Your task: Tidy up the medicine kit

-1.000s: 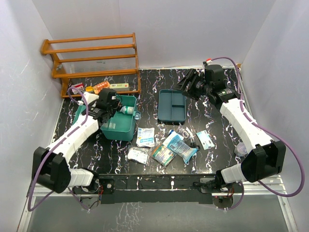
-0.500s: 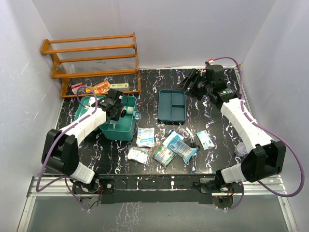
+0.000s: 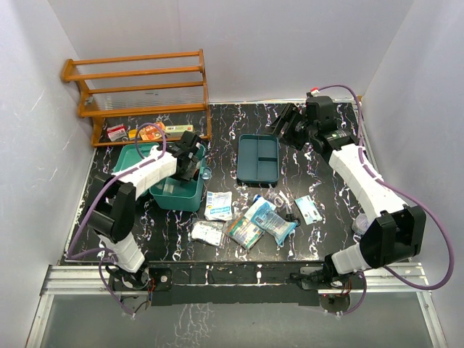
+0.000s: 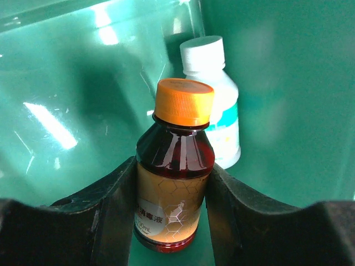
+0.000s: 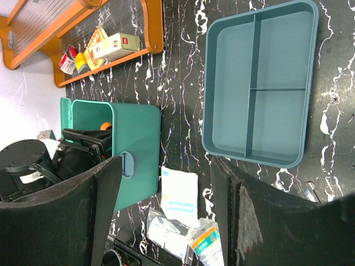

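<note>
The medicine kit (image 3: 176, 194) is a teal-green case standing open at the left, with its lid (image 3: 130, 155) laid back. It also shows in the right wrist view (image 5: 138, 149). My left gripper (image 3: 190, 161) is inside the case. It is shut on an amber bottle with an orange cap (image 4: 176, 147), gripped by the body and held upright. A white bottle (image 4: 213, 105) stands just behind it against the case wall. My right gripper (image 3: 286, 125) is open and empty, hovering above the table beyond the divided tray (image 3: 259, 158).
The darker teal divided tray (image 5: 258, 83) lies at the table's middle. Several packets (image 3: 218, 205) and pouches (image 3: 272, 219) lie in front of the case and tray. A wooden slatted rack (image 3: 138, 87) stands at the back left with small boxes (image 3: 152, 130) under it.
My left gripper has moved to the right inside the case, carrying the amber bottle toward its right end. The right arm has barely moved.
</note>
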Motion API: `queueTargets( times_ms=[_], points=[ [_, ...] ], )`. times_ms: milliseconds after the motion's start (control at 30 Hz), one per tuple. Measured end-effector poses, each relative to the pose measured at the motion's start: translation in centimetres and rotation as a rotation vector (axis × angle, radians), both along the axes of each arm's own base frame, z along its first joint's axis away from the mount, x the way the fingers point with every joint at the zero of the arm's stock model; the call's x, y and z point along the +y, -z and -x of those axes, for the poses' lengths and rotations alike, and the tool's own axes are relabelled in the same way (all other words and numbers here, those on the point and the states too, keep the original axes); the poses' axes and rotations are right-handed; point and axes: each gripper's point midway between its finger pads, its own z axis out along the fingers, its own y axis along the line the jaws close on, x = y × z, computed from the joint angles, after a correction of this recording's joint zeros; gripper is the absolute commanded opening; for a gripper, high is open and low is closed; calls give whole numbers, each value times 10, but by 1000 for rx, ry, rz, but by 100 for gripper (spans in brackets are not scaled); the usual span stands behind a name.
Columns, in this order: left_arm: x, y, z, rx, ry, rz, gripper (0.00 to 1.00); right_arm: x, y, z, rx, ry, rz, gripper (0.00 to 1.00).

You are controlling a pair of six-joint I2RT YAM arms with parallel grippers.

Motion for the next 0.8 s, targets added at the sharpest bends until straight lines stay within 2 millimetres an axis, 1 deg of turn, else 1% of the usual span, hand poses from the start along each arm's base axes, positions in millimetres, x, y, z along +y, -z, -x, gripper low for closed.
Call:
queueTargets(
  times_ms=[133,300,433,600,667,800],
  points=[
    [-4,7,3,20,-7,12,39,0,-2,-3,-7,-3,5,63],
    [-5,16,1,38,-20,9,48,1,0,-6,-3,-5,9,64],
    [-7,24,-2,46,-20,11,52,1,3,-7,4,-8,14,64],
    [-12,24,-9,20,-8,28,59,1,3,-8,3,-8,16,64],
    [-14,24,-12,4,-1,33,59,1,0,-9,-3,-7,15,64],
    [-15,25,-13,-2,14,31,53,0,-3,-10,-11,-7,16,64]
  ],
)
